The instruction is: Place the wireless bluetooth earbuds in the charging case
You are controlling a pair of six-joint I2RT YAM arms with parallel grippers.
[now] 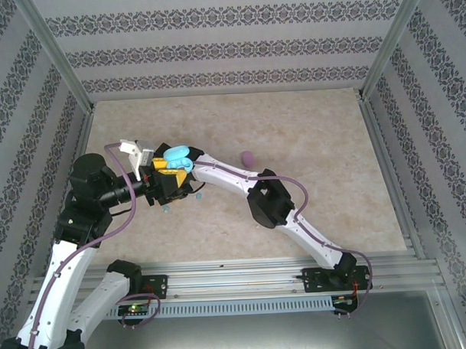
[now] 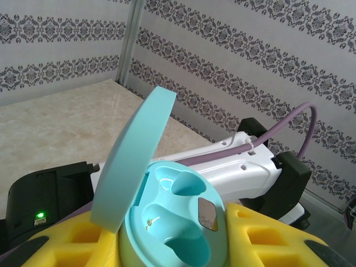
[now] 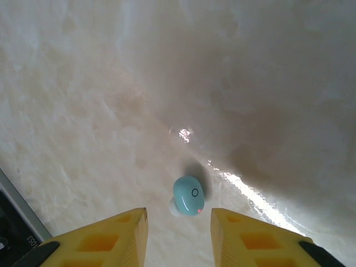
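My left gripper (image 2: pixel 172 247) is shut on the light-blue charging case (image 2: pixel 178 214), its yellow fingers (image 2: pixel 267 239) pressing on either side. The lid (image 2: pixel 130 161) stands open and both wells are empty. From above, the case (image 1: pixel 179 158) is held over the table's left middle. My right gripper (image 3: pixel 178 225) points down at the table and is open. One light-blue earbud (image 3: pixel 188 196) lies on the table just beyond its fingertips, in line with the gap and untouched. Two light-blue earbuds (image 1: pixel 199 196) (image 1: pixel 167 209) lie on the table below the case.
A small pink rounded object (image 1: pixel 248 156) lies on the table just behind the right arm. The right arm (image 1: pixel 268 202) stretches across from its base towards the case. Patterned walls and metal posts (image 1: pixel 61 69) enclose the tabletop (image 1: pixel 308 141).
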